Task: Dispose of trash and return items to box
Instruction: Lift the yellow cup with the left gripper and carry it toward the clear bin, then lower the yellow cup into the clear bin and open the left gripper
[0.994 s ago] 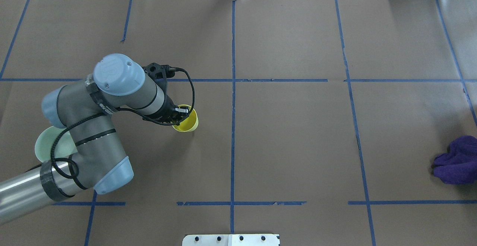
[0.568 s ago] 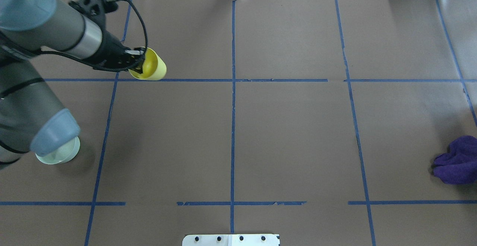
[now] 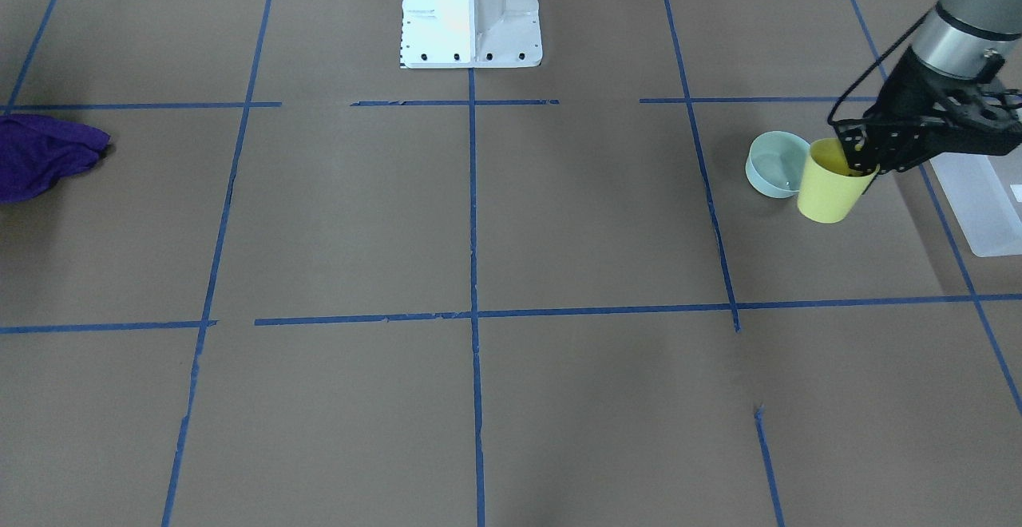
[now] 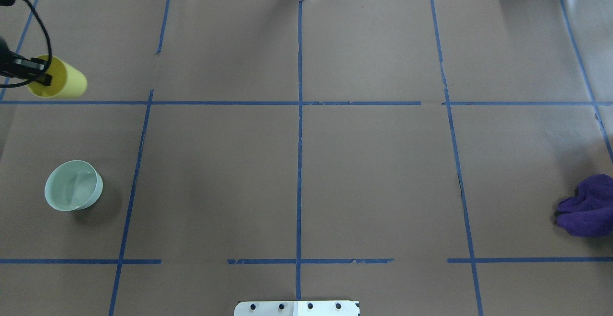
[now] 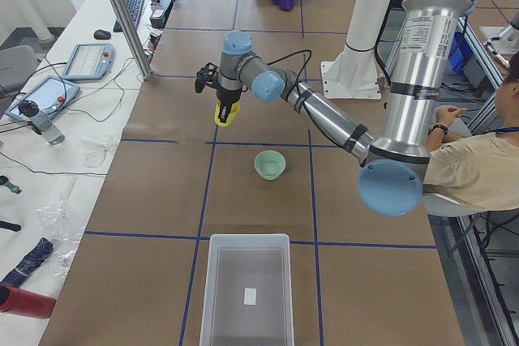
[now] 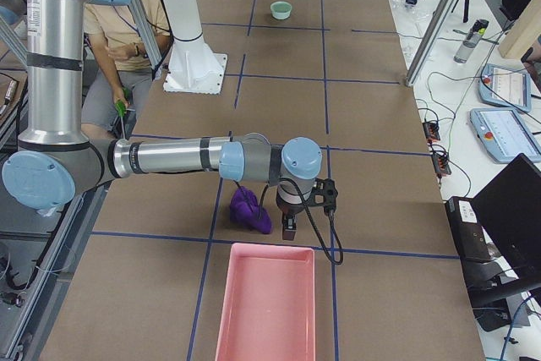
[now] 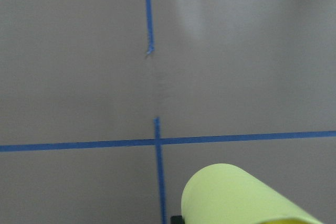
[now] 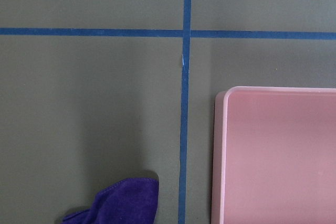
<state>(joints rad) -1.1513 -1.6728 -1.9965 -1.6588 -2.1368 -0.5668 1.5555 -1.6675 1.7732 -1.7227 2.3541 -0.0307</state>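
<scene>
The yellow cup point(image 4: 62, 84) hangs tilted above the table at the far left edge, and my left gripper point(image 4: 40, 72) is shut on its rim. In the front-facing view the cup point(image 3: 830, 190) sits under the gripper point(image 3: 861, 158), between a mint bowl and the frosted box point(image 3: 978, 200). The box point(image 5: 247, 289) stands open and holds nothing I can see. The left wrist view shows the cup's wall point(image 7: 236, 198) over blue tape lines. My right gripper point(image 6: 289, 227) hovers next to a purple cloth point(image 6: 252, 209); I cannot tell whether it is open or shut.
A mint bowl point(image 4: 73, 185) stands on the table near the cup's path. A purple cloth point(image 4: 586, 206) lies at the far right. A pink tray point(image 8: 278, 156) lies beside the cloth point(image 8: 118, 203). The robot's white base point(image 3: 469, 8) is at mid-table.
My left arm has swung from the table's left-centre out to the far left edge, carrying the yellow cup with it. The bowl, hidden by the arm before, now shows fully.
</scene>
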